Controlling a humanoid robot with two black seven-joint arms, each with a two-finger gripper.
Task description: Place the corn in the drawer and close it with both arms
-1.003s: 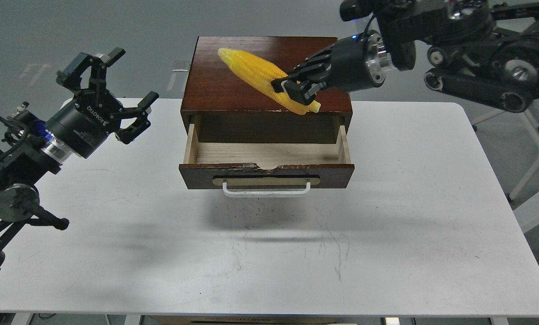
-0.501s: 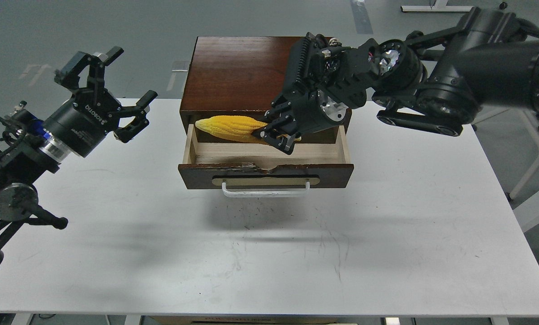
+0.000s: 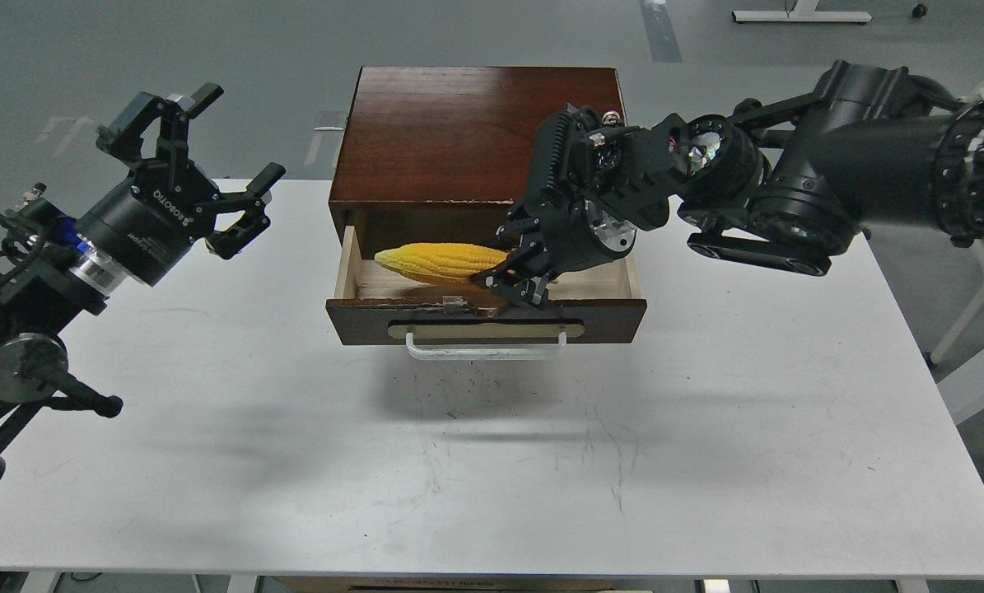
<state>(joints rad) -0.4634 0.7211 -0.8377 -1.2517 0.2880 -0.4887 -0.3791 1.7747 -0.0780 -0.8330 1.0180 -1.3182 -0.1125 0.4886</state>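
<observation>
bright, even overhead light, sharp focus throughout. soft blurred shadows on the white worktop (image 3: 706, 461) just near of the drawer (image 3: 487, 319) and under the left arm. pale sheen across the dark wooden box top (image 3: 459, 123). slight wide-angle bending toward the edges.

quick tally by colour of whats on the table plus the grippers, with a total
yellow: 1, the corn
dark brown: 1, the drawer box with its open drawer
black: 2, the left gripper and the right gripper
total: 4
</observation>
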